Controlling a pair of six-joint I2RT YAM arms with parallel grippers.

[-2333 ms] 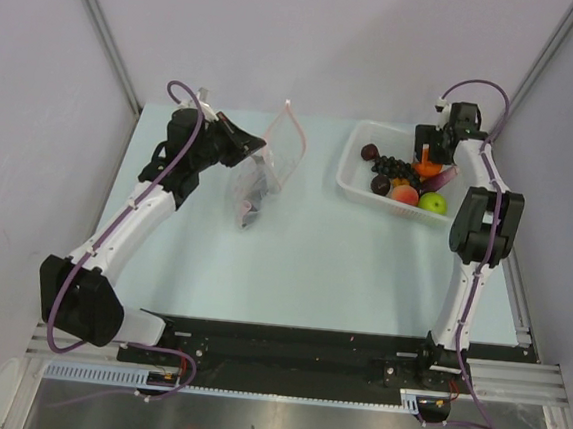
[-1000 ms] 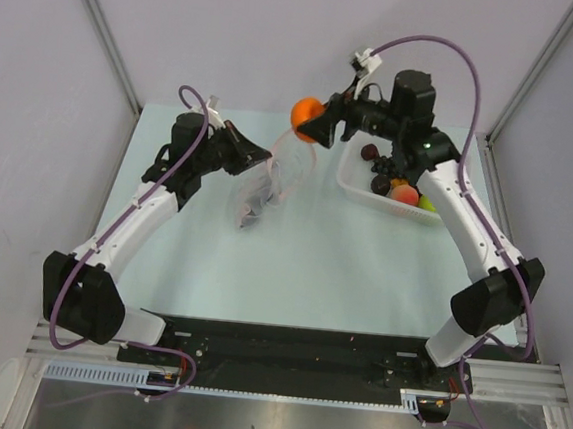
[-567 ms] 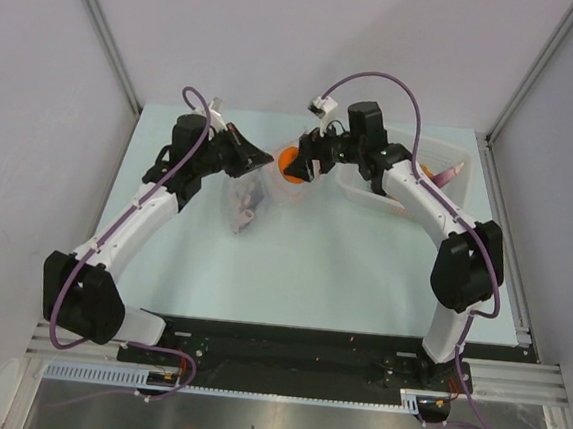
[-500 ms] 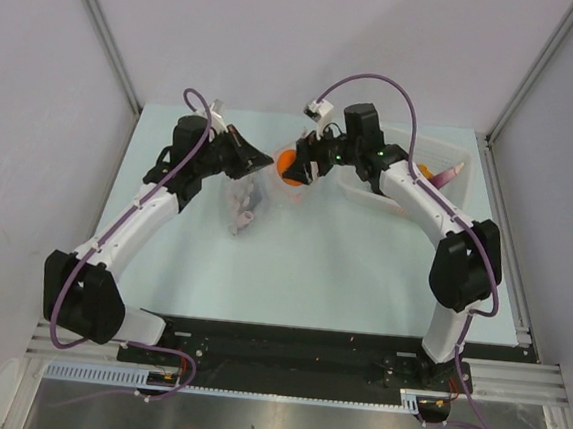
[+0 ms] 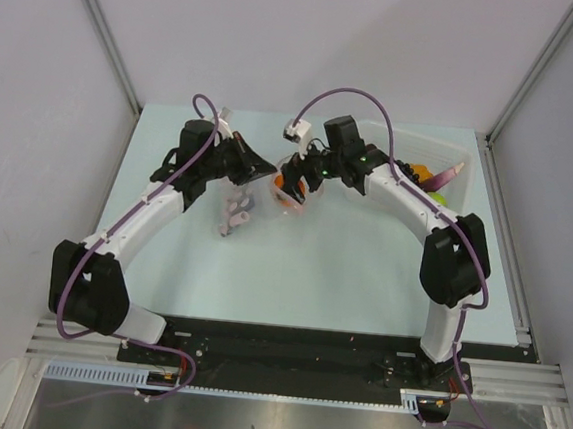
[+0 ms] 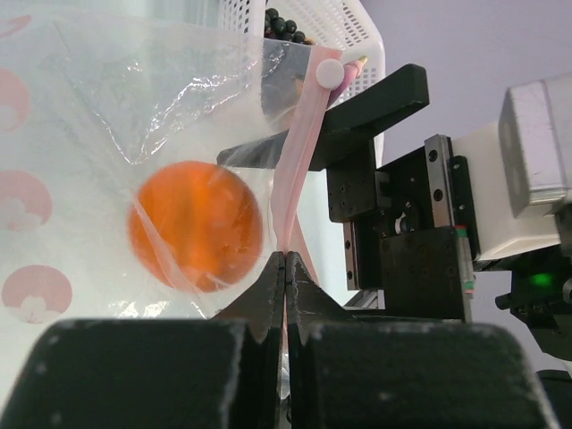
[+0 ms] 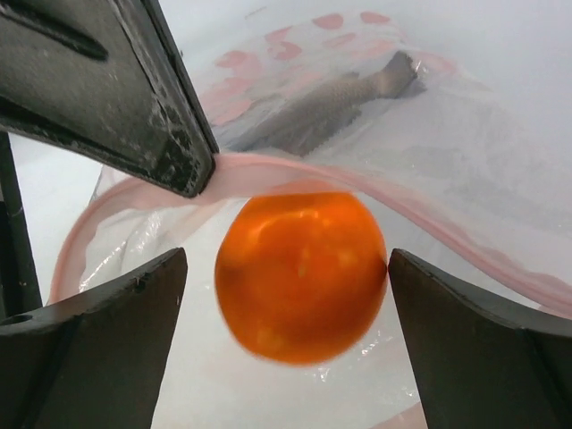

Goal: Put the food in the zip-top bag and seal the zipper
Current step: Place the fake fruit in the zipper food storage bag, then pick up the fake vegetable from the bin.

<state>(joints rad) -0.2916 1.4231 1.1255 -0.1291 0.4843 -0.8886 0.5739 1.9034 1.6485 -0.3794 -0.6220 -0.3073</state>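
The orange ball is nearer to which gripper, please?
Right. The right gripper, open, straddles the orange ball; the left gripper pinches the zipper beside it.

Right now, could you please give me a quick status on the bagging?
Left tool shut on the zipper, holding zip-top bag open. Right tool open at the mouth. Orange ball in bag with grey fish. Nothing blocking.

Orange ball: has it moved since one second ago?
Yes. Against the white basket, the orange ball has gone slightly left and nearer, into the zip-top bag.
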